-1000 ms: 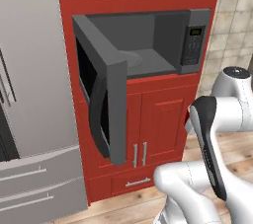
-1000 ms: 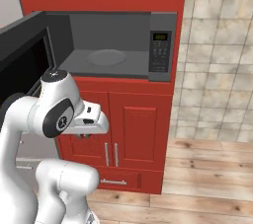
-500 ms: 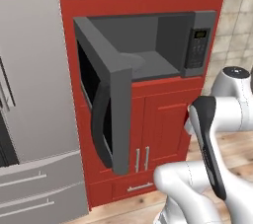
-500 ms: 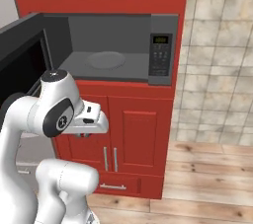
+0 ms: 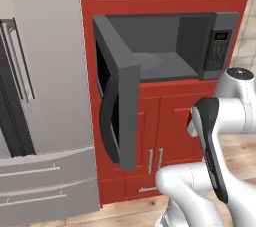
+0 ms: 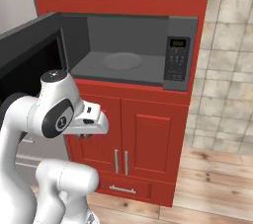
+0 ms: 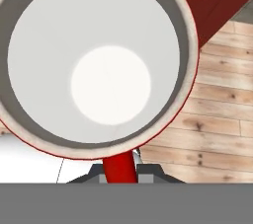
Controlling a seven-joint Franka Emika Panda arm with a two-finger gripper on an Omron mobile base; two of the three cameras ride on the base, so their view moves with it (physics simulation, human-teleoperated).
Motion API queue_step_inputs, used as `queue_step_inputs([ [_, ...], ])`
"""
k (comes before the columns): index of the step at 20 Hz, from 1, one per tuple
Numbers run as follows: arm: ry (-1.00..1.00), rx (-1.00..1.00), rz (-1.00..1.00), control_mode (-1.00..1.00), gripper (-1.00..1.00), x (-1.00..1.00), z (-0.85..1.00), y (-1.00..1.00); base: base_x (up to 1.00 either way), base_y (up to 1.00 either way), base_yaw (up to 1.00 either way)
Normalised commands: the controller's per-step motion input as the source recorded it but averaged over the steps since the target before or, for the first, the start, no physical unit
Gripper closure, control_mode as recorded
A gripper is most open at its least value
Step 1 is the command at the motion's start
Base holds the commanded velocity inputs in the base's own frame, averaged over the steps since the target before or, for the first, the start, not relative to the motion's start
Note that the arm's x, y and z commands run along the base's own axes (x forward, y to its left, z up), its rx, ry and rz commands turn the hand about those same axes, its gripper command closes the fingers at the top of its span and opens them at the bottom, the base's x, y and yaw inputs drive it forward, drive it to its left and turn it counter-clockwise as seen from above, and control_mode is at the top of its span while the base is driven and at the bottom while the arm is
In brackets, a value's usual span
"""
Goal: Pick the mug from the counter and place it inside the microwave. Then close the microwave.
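The pincer (image 7: 118,171) is clamping shut on the mug (image 7: 94,60) by what seems to be its red handle, white bowl looming just ahead, wooden floor (image 7: 217,119) lying beyond; the microwave (image 6: 133,50) is standing open.

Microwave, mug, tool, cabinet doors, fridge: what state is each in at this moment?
microwave: door wide open, turntable bare.
mug: held at its red handle, empty, white inside facing the hand camera.
tool: shut on the mug handle.
cabinet doors: closed.
fridge: closed.
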Motion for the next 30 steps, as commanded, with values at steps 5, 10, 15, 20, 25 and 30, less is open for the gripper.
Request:
queue_step_inputs([
  [5,0.0,0.0,0.0,1.0,1.0,0.0,0.0,0.0,0.1,-0.17,0.28],
  [10,0.0,0.0,0.0,1.0,1.0,0.0,0.0,0.0,0.21,-0.25,0.04],
  [15,0.0,0.0,0.0,1.0,1.0,0.0,0.0,0.0,0.36,-0.23,0.0],
  [20,0.0,0.0,0.0,1.0,1.0,0.0,0.0,0.0,0.49,-0.18,-0.01],
  [25,0.0,0.0,0.0,1.0,1.0,0.0,0.0,0.0,0.37,-0.14,-0.1],
  [30,0.0,0.0,0.0,1.0,1.0,0.0,0.0,0.0,0.13,-0.08,-0.19],
])
